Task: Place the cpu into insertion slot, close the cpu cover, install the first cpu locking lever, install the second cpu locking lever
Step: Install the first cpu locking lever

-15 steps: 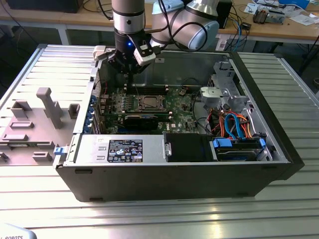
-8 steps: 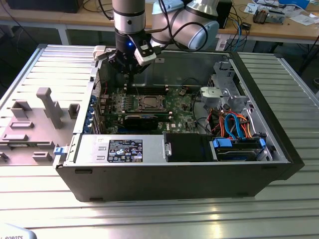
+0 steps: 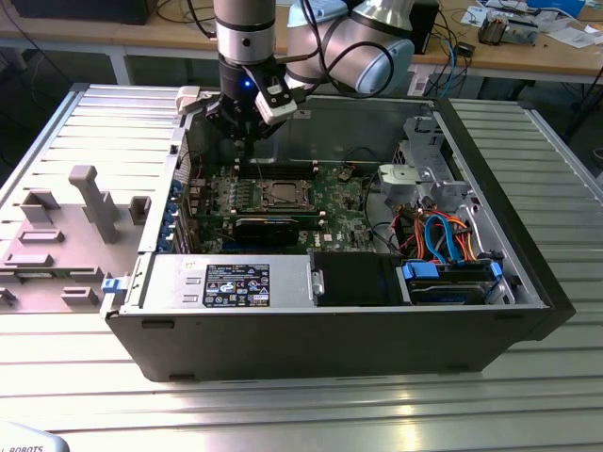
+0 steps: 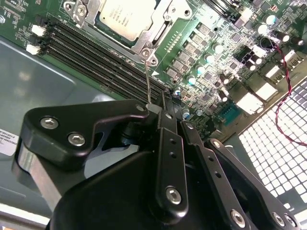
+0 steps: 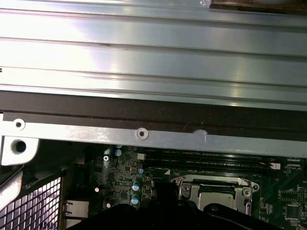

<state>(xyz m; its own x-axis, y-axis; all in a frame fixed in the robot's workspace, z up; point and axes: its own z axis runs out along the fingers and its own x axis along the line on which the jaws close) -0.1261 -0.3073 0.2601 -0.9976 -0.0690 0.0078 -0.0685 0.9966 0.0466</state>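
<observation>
Hovering over the green motherboard [image 3: 283, 202] near the case's rear wall, the gripper [image 3: 247, 141] has its fingers [image 4: 165, 120] pinched together on a thin locking lever [image 4: 148, 82]. The cpu [image 4: 125, 15] sits in the insertion slot [image 3: 281, 195], the cpu cover [image 4: 160, 28] closed around it.

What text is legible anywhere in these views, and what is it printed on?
Label on the metal housing: print too small to read.
cpu: faint markings, blurred.
Sticker in the second wrist view: too small to read.
Only "ROBOTS" reads clearly, on the white part at the exterior view's bottom-left corner.
</observation>
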